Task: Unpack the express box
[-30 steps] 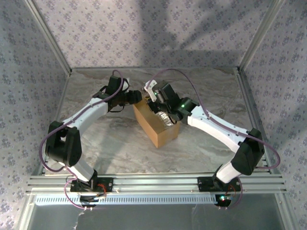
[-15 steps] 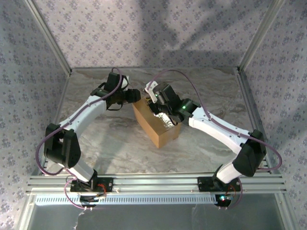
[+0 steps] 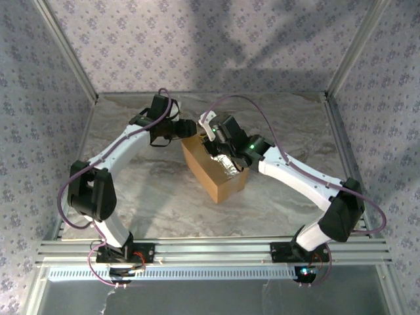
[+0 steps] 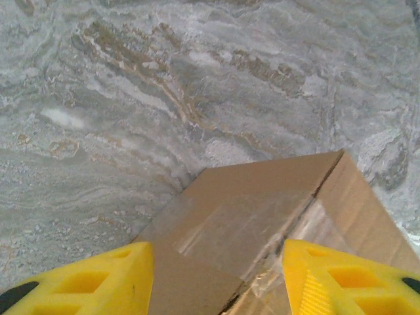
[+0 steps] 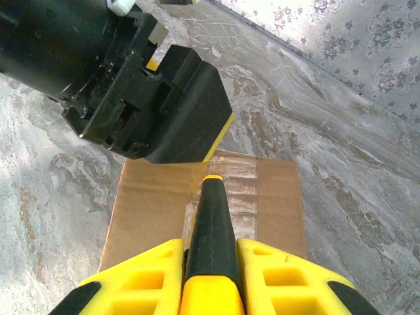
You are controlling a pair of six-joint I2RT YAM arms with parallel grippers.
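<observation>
The express box (image 3: 216, 178), a brown carton with shiny clear tape (image 3: 227, 165) along its top seam, lies flaps closed mid-table. My left gripper (image 3: 186, 131) hangs open over its far end; the yellow fingers (image 4: 85, 283) stand on either side of the taped corner (image 4: 262, 223), and I cannot tell whether they touch it. My right gripper (image 5: 210, 279) is shut on a black tool with a yellow tip (image 5: 211, 220), which points along the tape (image 5: 243, 190) toward the left gripper's black body (image 5: 154, 98).
The marble-patterned table (image 3: 151, 190) has free room in front of and to both sides of the box. Metal frame posts and patterned walls (image 3: 39, 131) enclose the table. A rail (image 3: 210, 249) carrying both arm bases runs along the near edge.
The left arm has shifted its elbow and its wrist has edged slightly toward the back, staying at the box's far end. The right gripper and tool have barely moved.
</observation>
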